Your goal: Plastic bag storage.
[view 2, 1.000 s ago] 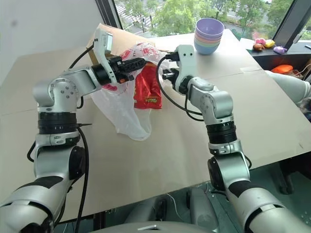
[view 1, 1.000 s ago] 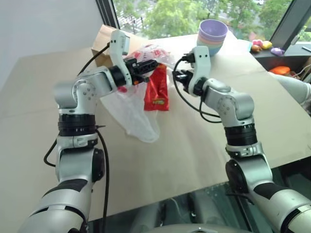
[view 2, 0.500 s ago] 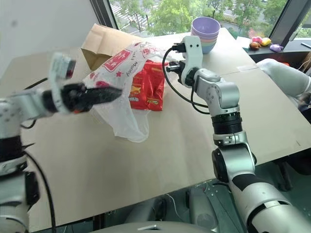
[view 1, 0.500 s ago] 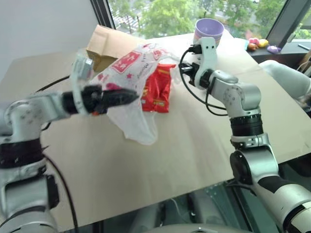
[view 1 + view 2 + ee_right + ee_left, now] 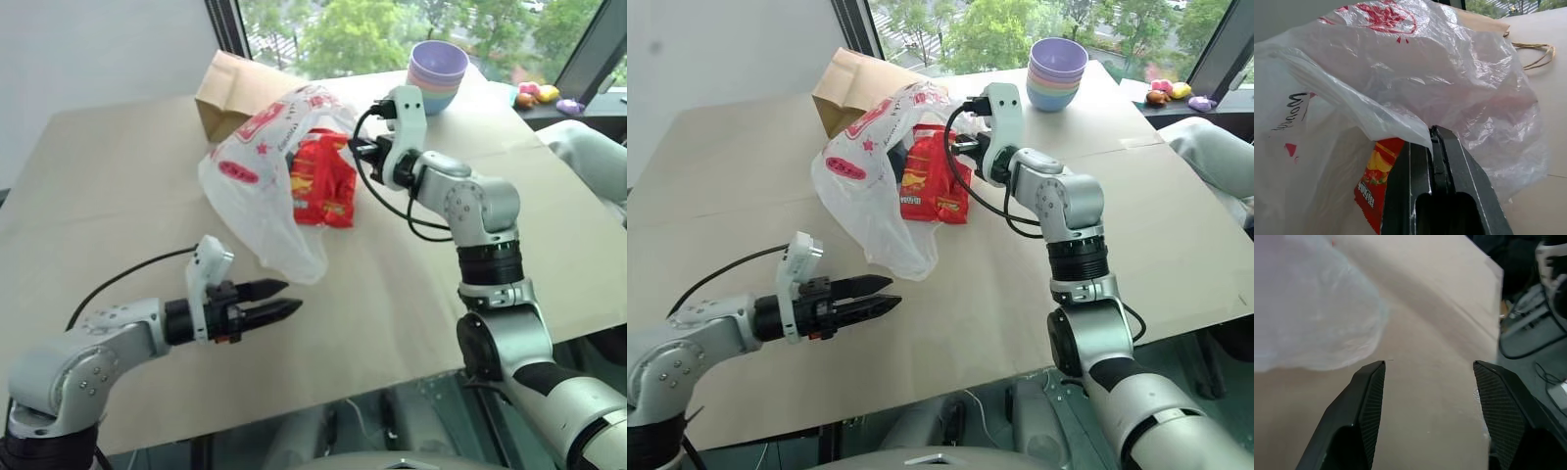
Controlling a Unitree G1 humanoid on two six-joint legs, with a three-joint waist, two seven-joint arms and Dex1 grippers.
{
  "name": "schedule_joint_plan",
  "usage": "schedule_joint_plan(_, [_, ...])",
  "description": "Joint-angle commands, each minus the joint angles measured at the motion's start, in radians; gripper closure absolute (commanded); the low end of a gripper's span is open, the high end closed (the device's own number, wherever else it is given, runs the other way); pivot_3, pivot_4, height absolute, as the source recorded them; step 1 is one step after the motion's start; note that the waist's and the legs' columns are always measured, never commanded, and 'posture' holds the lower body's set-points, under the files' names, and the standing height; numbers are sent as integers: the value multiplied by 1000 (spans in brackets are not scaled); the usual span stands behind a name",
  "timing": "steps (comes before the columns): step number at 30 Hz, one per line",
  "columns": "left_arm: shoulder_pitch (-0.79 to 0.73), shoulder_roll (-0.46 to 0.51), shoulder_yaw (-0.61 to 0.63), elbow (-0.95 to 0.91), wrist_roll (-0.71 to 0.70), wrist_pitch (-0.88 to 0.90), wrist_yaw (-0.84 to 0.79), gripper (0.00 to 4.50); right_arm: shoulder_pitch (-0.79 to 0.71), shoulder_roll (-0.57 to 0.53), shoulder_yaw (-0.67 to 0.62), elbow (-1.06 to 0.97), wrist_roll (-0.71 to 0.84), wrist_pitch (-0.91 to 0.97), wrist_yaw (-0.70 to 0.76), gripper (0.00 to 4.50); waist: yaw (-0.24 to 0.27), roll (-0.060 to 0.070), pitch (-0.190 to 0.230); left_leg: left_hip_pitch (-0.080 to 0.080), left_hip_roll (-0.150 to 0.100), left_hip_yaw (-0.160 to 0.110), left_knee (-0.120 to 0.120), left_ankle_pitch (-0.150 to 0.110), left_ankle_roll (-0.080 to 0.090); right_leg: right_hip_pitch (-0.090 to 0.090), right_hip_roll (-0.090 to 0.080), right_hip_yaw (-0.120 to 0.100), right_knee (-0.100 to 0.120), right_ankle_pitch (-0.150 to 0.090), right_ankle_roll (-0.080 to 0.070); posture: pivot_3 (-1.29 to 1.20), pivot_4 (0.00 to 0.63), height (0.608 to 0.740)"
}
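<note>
The left gripper has let go of the plastic bag and dropped to the lower left of the frame, fingers spread, hovering over the table. The bag hangs upper centre, pinched at its rim by the right gripper, fingers pressed together. The right wrist view shows the red chip packet inside; the left wrist view shows the bag's rounded bottom.

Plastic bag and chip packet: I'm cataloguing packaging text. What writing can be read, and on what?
plastic bag: black script, partly legible, roughly "Wou", cut off by a fold.
plastic bag, red logos: print too blurred to read.
red chip packet: white characters, too small to read.
</note>
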Motion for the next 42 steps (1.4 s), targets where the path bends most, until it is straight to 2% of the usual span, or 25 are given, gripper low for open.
schedule_joint_plan(1, [-22, -57, -32, -27, 6, -25, 96, 1561, -6, -1, -11, -62, 14, 10, -2, 4500, 1, 0, 0, 0, 0, 0, 0, 0, 0, 0, 0, 0, 0, 0, 0, 0, 150, 740])
schedule_joint_plan(4, [-89, -150, -124, -3, 39, -44, 184, 1561, -6, -12, -13, -70, 11, 22, -7, 4500, 4, 1, -1, 0, 0, 0, 0, 0, 0, 0, 0, 0, -1, 0, 0, 0, 150, 740])
schedule_joint_plan(10, [-192, -228, -260, 80, 142, -61, 285, 1561, -4, -27, -12, -80, 4, 37, -9, 4500, 0, 0, -1, 0, 0, 0, 0, 0, 0, 0, 0, 1, 0, 0, 0, 0, 150, 740])
schedule_joint_plan(13, [-235, -309, -252, 130, 161, -59, 372, 2351, 1, -37, -12, -87, 2, 43, -12, 4500, 0, 0, -1, 0, 0, 0, 1, 0, 0, 0, 0, 1, 0, 0, 0, 0, 150, 740])
schedule_joint_plan(15, [-236, -346, -238, 122, 146, -56, 390, 3279, 3, -42, -15, -91, 3, 47, -12, 4500, -2, 0, -1, 0, 0, 0, 1, 0, 0, 0, 0, 0, 0, 0, 0, 0, 150, 740])
schedule_joint_plan(16, [-235, -365, -227, 119, 136, -60, 399, 3555, 3, -45, -16, -91, 3, 47, -11, 4500, -2, 0, -1, 0, 0, 0, 1, 0, 0, 0, 0, 0, 0, 0, 0, 0, 150, 740])
schedule_joint_plan(17, [-235, -379, -215, 117, 122, -67, 401, 4117, 5, -47, -16, -91, 3, 46, -9, 4500, -1, 0, -1, 0, 0, 0, 1, 0, 0, 0, 0, 0, 0, 0, 0, 0, 150, 740])
schedule_joint_plan(18, [-239, -401, -189, 120, 100, -73, 409, 4431, 6, -49, -17, -89, 4, 45, -8, 4500, -1, 0, -1, 0, 0, 0, 1, 0, 0, 0, 0, 0, 0, 0, 0, 0, 150, 740])
schedule_joint_plan(20, [-242, -438, -122, 125, 26, -68, 425, 4431, 7, -50, -20, -86, 8, 43, -5, 4500, -2, 0, -1, -1, 0, 0, 1, 0, 0, 0, 0, 0, 0, 0, 0, 0, 150, 740])
schedule_joint_plan(22, [-247, -437, -9, 118, -129, -58, 420, 4431, -6, -48, -43, -73, 28, 39, 4, 4500, -3, 0, -1, 0, 0, 0, 1, 0, 0, 0, 0, 0, 0, 0, 0, 0, 150, 740])
schedule_joint_plan(23, [-264, -426, 60, 130, -260, -50, 450, 4431, -23, -39, -78, -62, 60, 43, 8, 4500, -5, 0, -1, 0, 0, 0, 1, 0, 0, 0, 0, 0, 0, 0, 0, 0, 150, 740])
schedule_joint_plan(24, [-303, -390, 137, 160, -452, -67, 501, 4431, -55, -26, -140, -42, 117, 58, 6, 4500, -4, 0, -1, 0, 0, 0, 1, 0, 0, 0, 0, 0, 0, 0, 0, 0, 150, 740])
schedule_joint_plan(26, [-426, -280, 274, 276, -788, -142, 639, 4431, -139, -38, -241, 27, 205, 93, 15, 4500, -4, -1, 0, -1, 0, 0, 2, 0, 0, -1, 0, 0, 1, 0, 0, 0, 150, 740])
schedule_joint_plan(28, [-591, -151, 372, 426, -930, -214, 714, 4431, -242, -85, -304, 110, 272, 143, 53, 4500, 0, -3, 1, -3, 0, -1, 4, 0, 0, -2, 0, -2, 2, 0, 0, 0, 150, 740])
schedule_joint_plan(32, [-870, 32, 399, 721, -865, -281, 711, 4431, -453, -215, -338, 319, 288, 178, 113, 4500, 0, -2, 0, -2, -1, 0, 1, -1, 2, -1, -1, -2, -2, 0, 0, 0, 150, 740])
schedule_joint_plan(35, [-1042, 113, 321, 902, -699, -318, 628, 4431, -578, -327, -312, 471, 259, 174, 193, 4500, 3, -3, 0, -4, -2, -2, 1, -2, 3, -1, -4, -11, -5, 0, 0, 0, 150, 740])
schedule_joint_plan(37, [-1148, 125, 277, 1014, -623, -326, 588, 4431, -614, -386, -287, 522, 245, 188, 243, 4500, 6, -3, 0, -5, -2, -4, 1, -2, 3, 0, -6, -15, -10, 0, 0, 0, 150, 740])
schedule_joint_plan(38, [-1176, 131, 236, 1034, -559, -327, 547, 4431, -624, -411, -282, 539, 242, 194, 258, 4500, 4, -4, 0, -6, -2, -5, 1, -2, 3, 1, -6, -16, -12, 0, 0, 0, 150, 740])
schedule_joint_plan(42, [-1236, 108, 185, 1067, -482, -270, 472, 4431, -601, -488, -254, 468, 240, 243, 278, 4500, -2, -3, 0, -8, -2, -8, 2, -2, 3, 2, -8, -18, -14, 1, 0, 0, 150, 740])
